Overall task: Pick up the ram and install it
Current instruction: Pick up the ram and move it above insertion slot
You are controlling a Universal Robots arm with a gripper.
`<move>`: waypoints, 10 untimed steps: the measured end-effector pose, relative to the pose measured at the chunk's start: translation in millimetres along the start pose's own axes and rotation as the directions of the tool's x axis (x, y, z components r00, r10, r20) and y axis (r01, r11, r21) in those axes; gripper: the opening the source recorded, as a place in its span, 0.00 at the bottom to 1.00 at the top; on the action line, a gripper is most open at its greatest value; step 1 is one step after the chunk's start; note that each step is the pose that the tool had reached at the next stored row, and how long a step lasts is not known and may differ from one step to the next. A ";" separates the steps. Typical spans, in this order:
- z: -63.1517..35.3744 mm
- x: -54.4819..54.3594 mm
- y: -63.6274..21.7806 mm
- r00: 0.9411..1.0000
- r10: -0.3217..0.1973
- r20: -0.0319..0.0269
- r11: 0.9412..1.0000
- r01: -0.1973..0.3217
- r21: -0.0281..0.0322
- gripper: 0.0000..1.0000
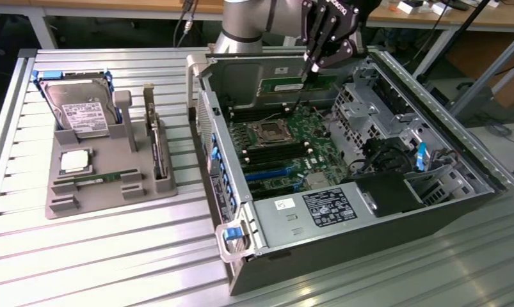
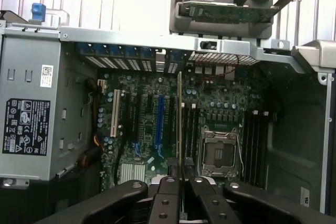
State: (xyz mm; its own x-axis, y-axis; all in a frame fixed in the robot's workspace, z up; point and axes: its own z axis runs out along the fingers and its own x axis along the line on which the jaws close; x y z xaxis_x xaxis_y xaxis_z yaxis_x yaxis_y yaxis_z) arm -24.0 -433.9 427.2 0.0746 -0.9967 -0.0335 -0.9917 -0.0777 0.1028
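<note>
— Are the fingers holding anything?

— Yes. They are clenched on the ram. From the wrist view I see it edge-on, a thin strip running straight out from between the two tips.

— So the pick-up is done?

— I'd say so. The ram is off the bench and hangs from the fingers inside the open computer case. The installing is what's left: its free end is above the motherboard, and I judge it isn't seated in any slot yet.

— Where is it, relative to the board?

— Upright, long edge pointing down at the board, over the far end of the case in the exterior view. In the wrist view it lines up with the long memory slots just beside the empty CPU socket. Whether it is exactly over one slot, I can't tell.

— And farther out?

— The power supply sits at the near end of the case. On the exterior view's left, well apart from the case, a grey parts tray rests on the bench with a hard drive, a square silver CPU and an expansion card standing on edge.
</note>
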 end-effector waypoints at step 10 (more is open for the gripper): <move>-1.8 1.3 -17.2 1.000 0.000 0.001 1.000 0.000 -0.003 0.13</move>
State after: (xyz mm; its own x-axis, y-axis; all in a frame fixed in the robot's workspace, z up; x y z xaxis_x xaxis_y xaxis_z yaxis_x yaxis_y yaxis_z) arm -6.7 -433.9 427.2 0.0745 -0.9966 -0.0342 -0.9913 -0.0777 0.1060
